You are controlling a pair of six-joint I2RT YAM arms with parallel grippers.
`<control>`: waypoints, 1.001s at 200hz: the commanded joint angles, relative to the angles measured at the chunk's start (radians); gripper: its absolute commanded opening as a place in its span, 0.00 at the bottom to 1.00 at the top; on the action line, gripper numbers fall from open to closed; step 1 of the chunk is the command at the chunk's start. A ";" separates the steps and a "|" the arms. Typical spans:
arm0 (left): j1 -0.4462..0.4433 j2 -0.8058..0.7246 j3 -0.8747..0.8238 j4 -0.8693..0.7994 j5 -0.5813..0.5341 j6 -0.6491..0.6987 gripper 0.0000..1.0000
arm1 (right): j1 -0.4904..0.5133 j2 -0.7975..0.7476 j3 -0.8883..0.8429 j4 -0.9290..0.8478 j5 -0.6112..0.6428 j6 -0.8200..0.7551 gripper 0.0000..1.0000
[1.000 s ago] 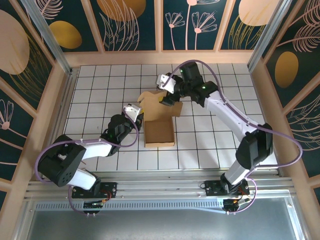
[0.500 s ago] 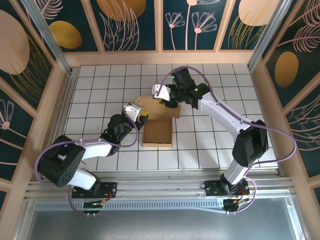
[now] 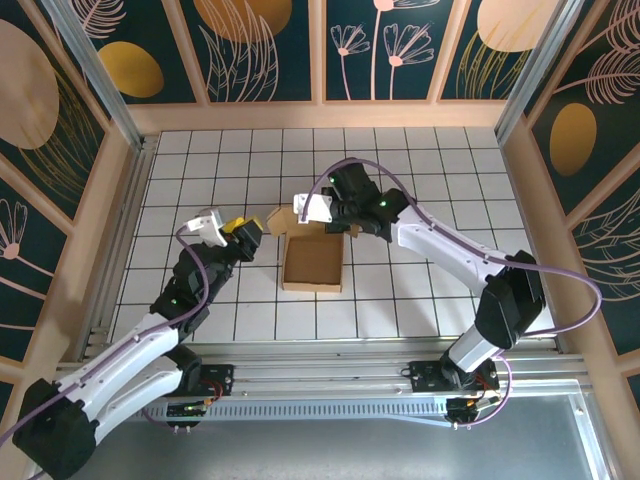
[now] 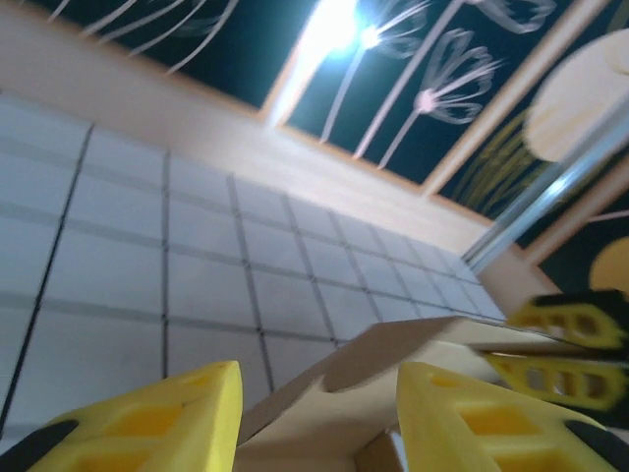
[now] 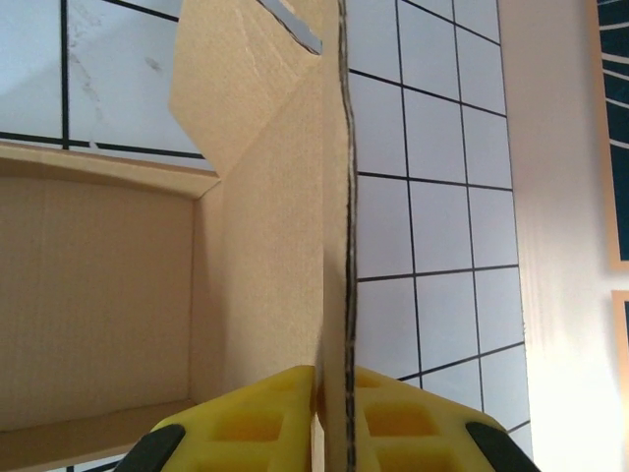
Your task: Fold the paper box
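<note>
**Left arm has pulled back from the paper box (image 3: 312, 262); right arm has moved down.**
We judge the far-wall fold to be in hand. The right gripper (image 5: 334, 388) is clenched on the upright flap (image 5: 265, 197), with the tray just beside it. The left gripper (image 4: 314, 413) is released, and the box edge is seemingly just ahead of it. Next, the flap needs tipping inward.

The paper box (image 3: 312, 262) is matt brown cardboard (rough along its cut edge). The table (image 3: 380, 300) is smooth white tile.
</note>
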 commanded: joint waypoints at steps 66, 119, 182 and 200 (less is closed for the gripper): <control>0.229 0.488 0.242 -0.160 0.486 -0.318 0.25 | 0.054 -0.074 -0.098 0.091 0.016 0.011 0.13; 0.230 0.531 0.260 -0.251 0.509 -0.305 0.22 | 0.049 -0.063 -0.092 0.125 0.009 0.001 0.14; 0.230 0.575 0.305 -0.353 0.429 -0.164 0.28 | -0.048 0.078 0.133 -0.041 -0.159 0.010 0.15; 0.230 0.606 0.318 -0.298 0.502 -0.169 0.30 | -0.062 0.122 0.183 -0.081 -0.189 0.010 0.14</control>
